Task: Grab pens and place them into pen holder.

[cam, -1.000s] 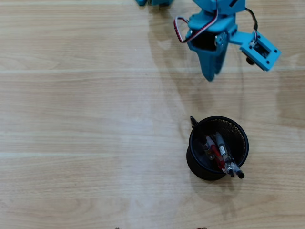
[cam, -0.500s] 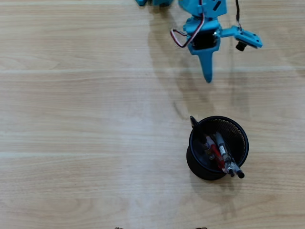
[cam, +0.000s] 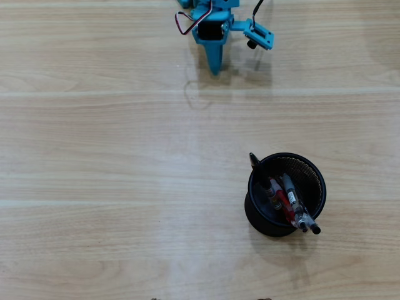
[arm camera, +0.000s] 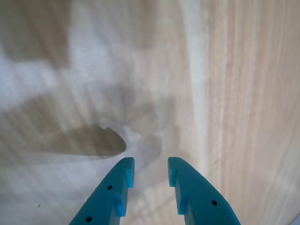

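In the overhead view the black mesh pen holder (cam: 255, 215) stands at the lower right of the wooden table. Several pens lean inside it: a red pen (cam: 283, 204), a black and silver pen (cam: 295, 203) whose end pokes over the front rim, and another black pen (cam: 254, 160) sticking out over the upper left rim. My blue gripper (cam: 214, 70) sits far from the holder at the top middle, pointing down the picture. In the wrist view the gripper (arm camera: 150, 164) shows a narrow gap between its fingertips, with only bare wood between them.
Light wooden table (cam: 100, 187) with plank seams running across. The arm's base and a wrist camera bracket (cam: 259, 36) sit at the top edge. The gripper's shadow falls on the wood in the wrist view.
The arm has drawn back up and to the left, away from the pen holder, toward the top edge. The pens and holder have not moved.
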You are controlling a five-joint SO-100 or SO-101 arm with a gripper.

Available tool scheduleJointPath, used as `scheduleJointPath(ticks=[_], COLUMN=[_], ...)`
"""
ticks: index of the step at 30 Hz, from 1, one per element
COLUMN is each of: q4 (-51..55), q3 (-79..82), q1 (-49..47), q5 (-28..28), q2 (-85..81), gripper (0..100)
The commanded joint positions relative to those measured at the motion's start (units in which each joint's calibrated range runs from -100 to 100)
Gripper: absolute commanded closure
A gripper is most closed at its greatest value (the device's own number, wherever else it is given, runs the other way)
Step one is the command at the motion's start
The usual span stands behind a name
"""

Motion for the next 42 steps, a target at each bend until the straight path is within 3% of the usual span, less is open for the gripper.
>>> scheduleJointPath(ticks=[1,4,10,13,19,23,42], q4=[13.10,23.59,31.41,31.32,31.58,31.49,31.32], q3=[0.69,2.41,6.75,6.57,6.48,6.48,6.57], q1=[3.77,5.95,4.09,-0.34,-2.28,-1.87,-1.87], q5=[0.24,0.19,0.34,0.76,13.15,17.75,18.22], q2=[-10.19,-19.07,-39.19,-37.75,-38.93,-38.85,-38.85], gripper=[91,91,91,91,91,91,91])
